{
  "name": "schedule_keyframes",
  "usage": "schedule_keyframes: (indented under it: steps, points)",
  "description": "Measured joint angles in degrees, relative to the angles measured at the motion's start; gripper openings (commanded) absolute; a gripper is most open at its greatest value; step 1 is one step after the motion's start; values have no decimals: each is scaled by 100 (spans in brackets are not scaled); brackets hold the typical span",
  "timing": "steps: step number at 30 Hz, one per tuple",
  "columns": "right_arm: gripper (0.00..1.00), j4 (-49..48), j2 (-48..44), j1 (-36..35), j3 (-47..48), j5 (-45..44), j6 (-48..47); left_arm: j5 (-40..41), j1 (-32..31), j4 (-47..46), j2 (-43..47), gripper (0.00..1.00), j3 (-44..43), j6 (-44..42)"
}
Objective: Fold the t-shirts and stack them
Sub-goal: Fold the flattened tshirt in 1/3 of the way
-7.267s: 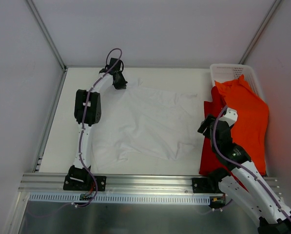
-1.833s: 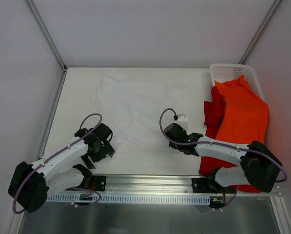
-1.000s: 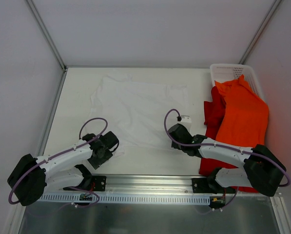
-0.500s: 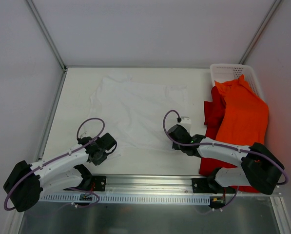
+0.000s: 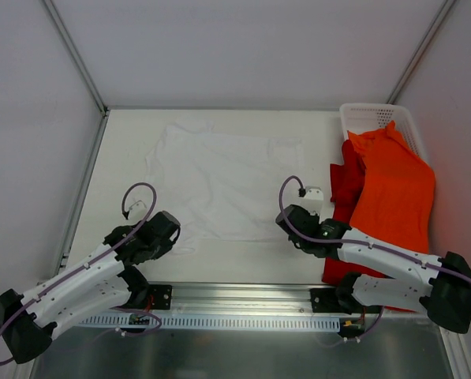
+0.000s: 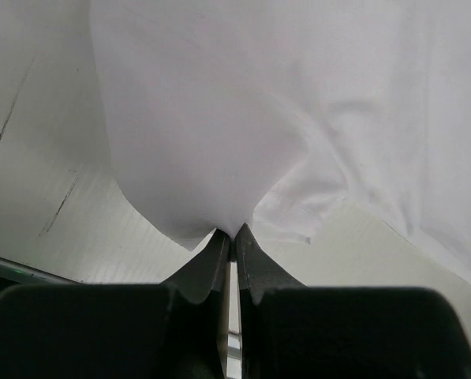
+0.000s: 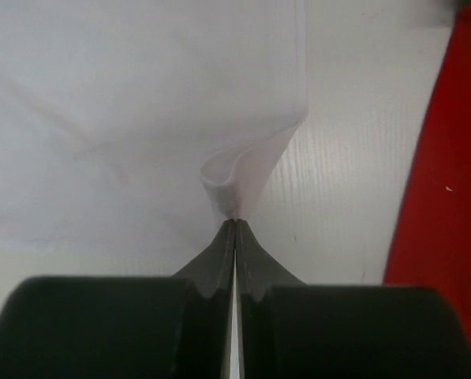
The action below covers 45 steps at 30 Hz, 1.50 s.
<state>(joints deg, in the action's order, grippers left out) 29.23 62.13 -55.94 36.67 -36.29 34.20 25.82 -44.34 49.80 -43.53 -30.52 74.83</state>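
White t-shirt (image 5: 223, 178) lies spread flat on the table (image 5: 125, 158), its length running away from both pincers toward the far edge. The left gripper (image 6: 229, 234) pinches its near-left hem corner, the right gripper (image 7: 234, 222) the near-right corner. Neither arm is nearer, so the fold likely goes forward.

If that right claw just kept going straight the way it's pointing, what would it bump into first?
The white t-shirt: the right gripper is shut on its near corner, and the cloth spreads out straight ahead of it. The red t-shirt lies off to the side, out of that line.
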Motion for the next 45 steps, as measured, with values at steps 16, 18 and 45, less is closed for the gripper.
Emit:
schedule_keyframes:
  steps: [16, 18, 45]
  points:
    - [0, 1539, -262, -190, 603, -1023, 614, 809, 0, -17, -240, 0, -881, -866]
    - [0, 1565, -22, -192, 772, -1150, 612, 962, 2, -118, -483, 0, -1071, -966]
    - [0, 634, 2640, 1095, 2000, -1543, -487, 1707, 662, -2098, -3751, 0, -2671, -2531]
